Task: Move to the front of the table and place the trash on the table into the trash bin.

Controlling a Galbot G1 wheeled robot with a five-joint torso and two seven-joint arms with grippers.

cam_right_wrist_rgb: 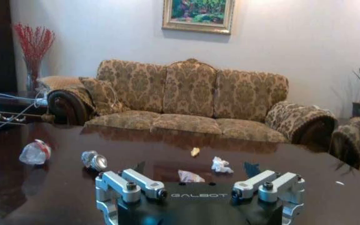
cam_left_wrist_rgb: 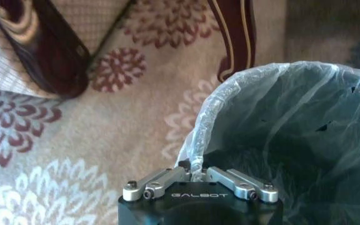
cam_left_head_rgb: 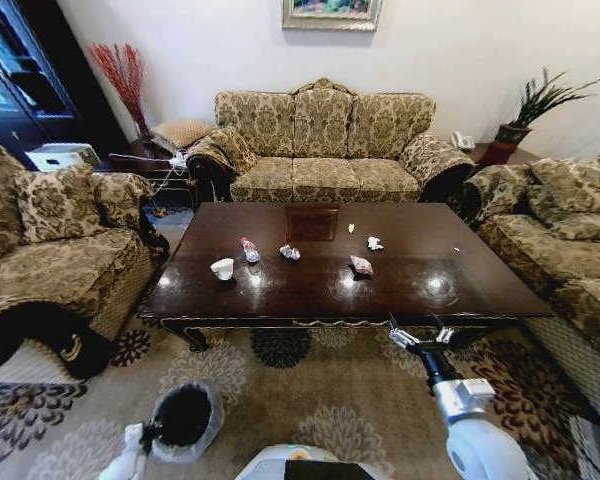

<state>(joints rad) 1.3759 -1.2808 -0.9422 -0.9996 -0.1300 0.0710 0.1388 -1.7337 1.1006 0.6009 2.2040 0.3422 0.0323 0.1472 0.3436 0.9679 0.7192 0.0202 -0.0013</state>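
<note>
Right gripper (cam_left_head_rgb: 420, 330) hovers at the near edge of the table (cam_left_head_rgb: 480, 290), jaws spread wide with nothing in them. Left gripper (cam_left_wrist_rgb: 196, 180) is pinched shut on the trash bin (cam_left_head_rgb: 185, 420), gripping its bag liner at the rim down on the carpet.

Trash is all featherweight I'd guess: white cup (cam_left_head_rgb: 222, 268), pink-labelled bottle (cam_left_head_rgb: 249, 250), crushed silvery can (cam_left_head_rgb: 290, 253), pinkish wrapper (cam_left_head_rgb: 361, 265), white crumple (cam_left_head_rgb: 374, 243). The wrapper will squash, so pinch across the bulk; the cup by its rim. That glossy top looks slippery.

Only readable text is "GALBOT" on both grippers.
</note>
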